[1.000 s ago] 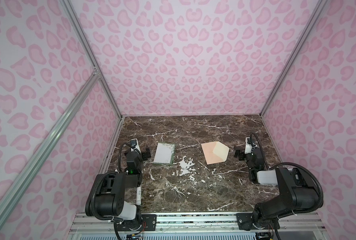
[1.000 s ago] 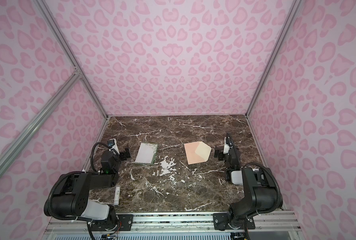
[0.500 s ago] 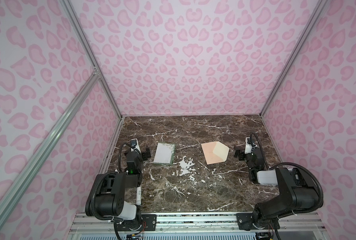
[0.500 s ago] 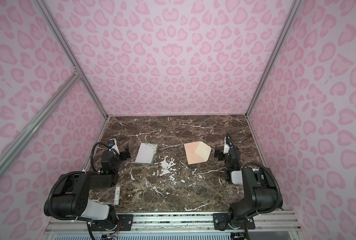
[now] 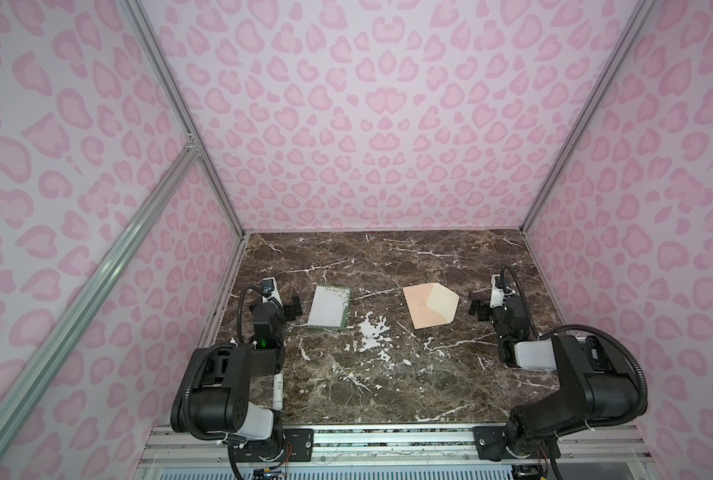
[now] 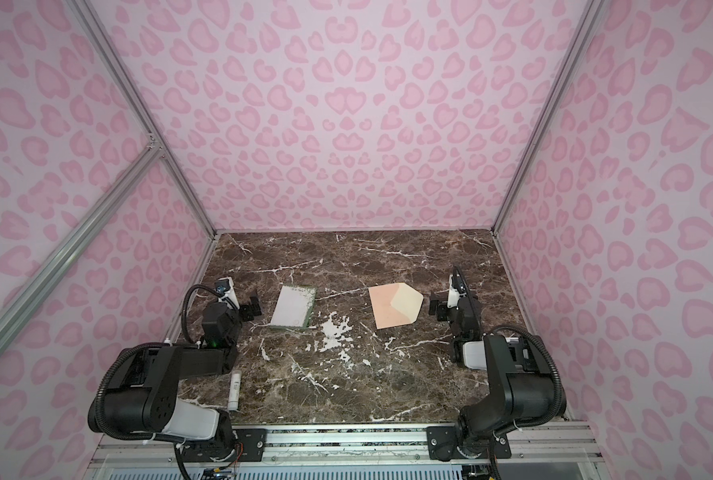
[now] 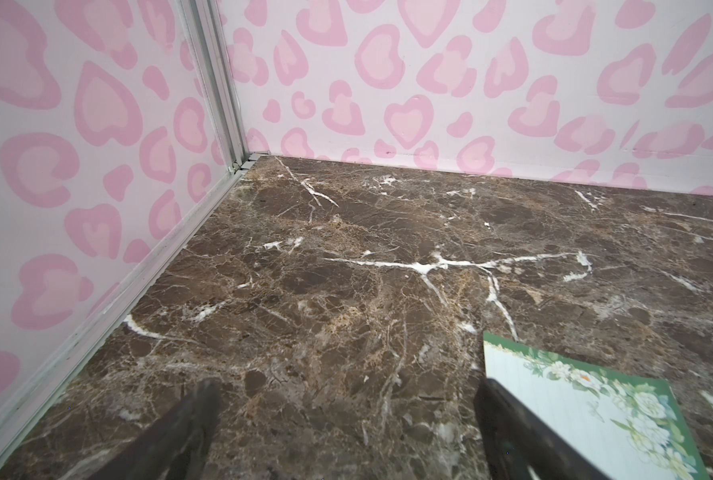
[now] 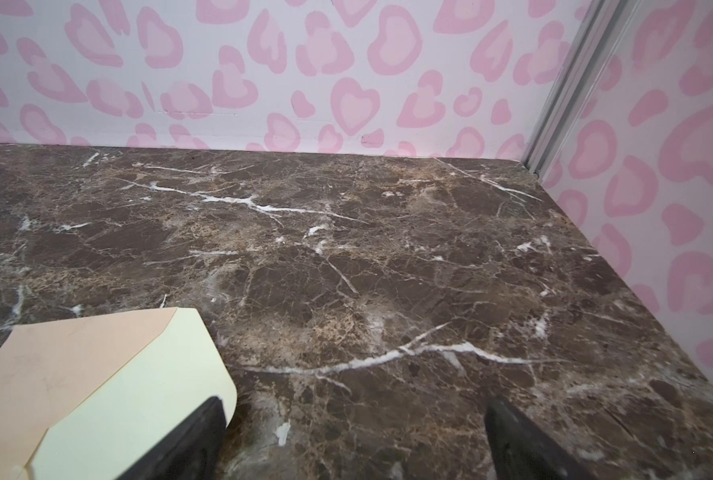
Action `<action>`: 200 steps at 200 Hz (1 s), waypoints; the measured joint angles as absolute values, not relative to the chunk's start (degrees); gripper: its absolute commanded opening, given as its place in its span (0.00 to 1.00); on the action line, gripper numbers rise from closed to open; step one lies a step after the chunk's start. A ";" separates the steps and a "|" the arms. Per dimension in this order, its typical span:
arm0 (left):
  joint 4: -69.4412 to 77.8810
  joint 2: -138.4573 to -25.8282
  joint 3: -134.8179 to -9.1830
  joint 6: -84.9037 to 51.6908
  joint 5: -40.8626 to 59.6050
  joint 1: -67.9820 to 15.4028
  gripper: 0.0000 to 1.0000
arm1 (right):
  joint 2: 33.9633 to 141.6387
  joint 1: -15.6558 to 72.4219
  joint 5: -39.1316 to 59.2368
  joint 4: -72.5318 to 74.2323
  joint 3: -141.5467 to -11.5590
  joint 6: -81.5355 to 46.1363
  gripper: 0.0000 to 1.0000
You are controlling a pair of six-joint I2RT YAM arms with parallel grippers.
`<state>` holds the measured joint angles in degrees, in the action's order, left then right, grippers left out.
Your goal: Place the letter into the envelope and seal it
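Left gripper (image 5: 283,299) stands spread wide and empty just beside the letter (image 5: 328,307); right gripper (image 5: 485,301), likewise spread, sits near the envelope (image 5: 429,305), whose flap seems open.

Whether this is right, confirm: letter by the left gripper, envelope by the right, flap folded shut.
Wrong: the envelope has its flap open, pale inside up, in the right wrist view. Correct: letter by the left gripper, envelope by the right gripper.
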<state>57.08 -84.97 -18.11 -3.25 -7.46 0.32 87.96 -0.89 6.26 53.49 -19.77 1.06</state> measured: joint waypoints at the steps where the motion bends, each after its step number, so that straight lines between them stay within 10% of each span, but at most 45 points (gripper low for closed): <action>1: 57.08 -84.97 -18.11 -3.25 -7.46 0.32 0.98 | 87.96 -0.89 6.26 53.49 -19.77 1.06 1.00; 132: 56.64 -84.55 -18.20 -3.31 -6.92 0.91 0.98 | 87.68 -2.35 6.02 53.56 -19.84 -0.43 0.98; 200: 16.84 -72.23 -47.42 -13.61 -12.53 -1.34 0.85 | 71.50 0.93 -1.96 14.55 -45.34 -13.30 0.94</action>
<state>16.84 -72.23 -47.42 -13.61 -12.53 -1.34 71.50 0.93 -1.96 14.55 -45.34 -13.30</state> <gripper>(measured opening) 0.882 0.945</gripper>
